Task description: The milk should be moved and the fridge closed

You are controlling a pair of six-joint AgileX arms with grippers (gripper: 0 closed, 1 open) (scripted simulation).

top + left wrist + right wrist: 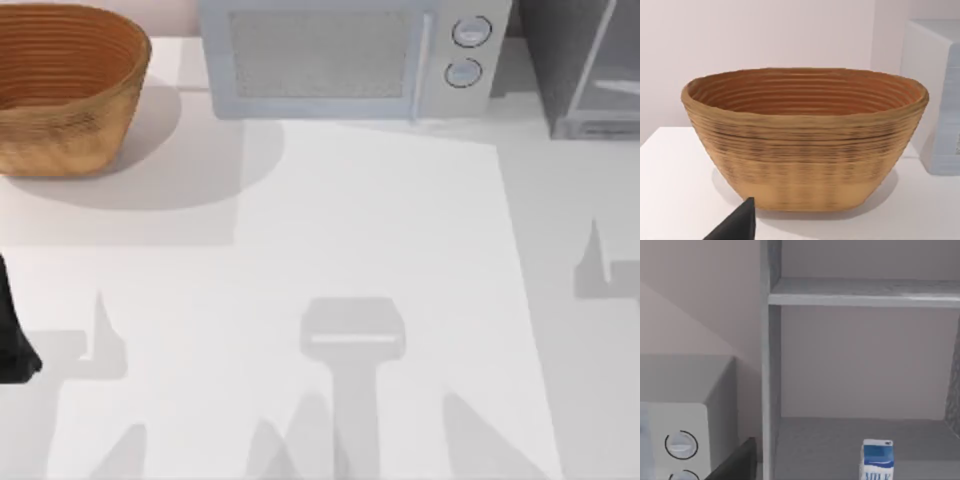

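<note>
The milk [877, 461], a small blue carton with a white lettered band, stands upright on the lower floor of the fridge [860, 360]. The fridge's grey inside lies open to my right wrist view, with a shelf [865, 292] above the carton. In the top view the fridge [565, 60] stands at the far right corner, its grey side wall and open front showing. One dark fingertip [737, 464] of my right gripper shows, short of the fridge. A dark part of my left arm [14, 335] sits at the table's left edge, and one fingertip [740, 225] faces the basket.
A woven basket [60, 95] stands at the far left, also close before my left wrist [805, 145]. A white microwave [345, 60] with two round knobs [470, 32] sits between basket and fridge. Its knobs [681, 444] show beside the fridge wall.
</note>
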